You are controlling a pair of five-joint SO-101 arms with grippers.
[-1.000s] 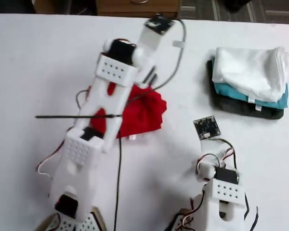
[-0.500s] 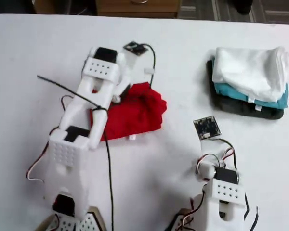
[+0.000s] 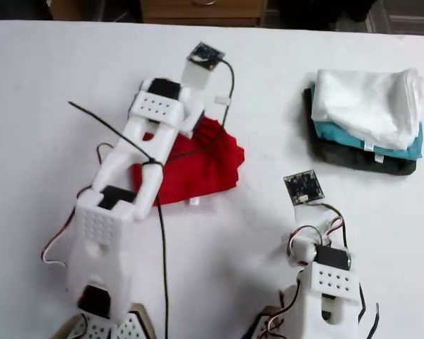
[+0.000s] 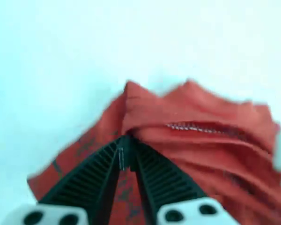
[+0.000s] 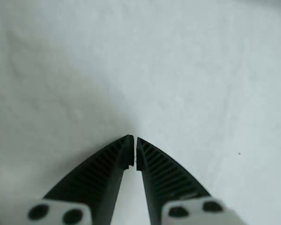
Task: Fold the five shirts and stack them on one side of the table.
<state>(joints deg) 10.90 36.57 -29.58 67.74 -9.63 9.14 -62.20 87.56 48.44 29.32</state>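
**Left gripper pinching the red shirt mid-fold, right gripper idle**

My left gripper (image 4: pixel 126 151) has its jaws closed tip to tip on a raised fold of the red shirt (image 3: pixel 201 164). As far as I can judge, it has a thin pinch of cloth between them. The red shirt lies bunched and wrinkled near the middle of the white table (image 3: pixel 49 63), partly under my left arm. One hem is turned over and the outline is ragged, not a neat rectangle.

My right gripper (image 5: pixel 134 151) is also closed, with nothing in it. It hangs over bare tabletop on my right side, apart from the red shirt.

At the far right of the table sits the stack (image 3: pixel 364 131) of folded shirts. A white shirt (image 3: pixel 367 102) is on top, a teal shirt (image 3: pixel 392 150) is beneath it, and a dark shirt (image 3: pixel 339 157) is at the bottom.

I judge that I am part-way through folding the red shirt, with three shirts already stacked. The next move calls for carrying the pinched edge across the shirt and laying it flat. After that I would square the bundle before it goes onto the stack.
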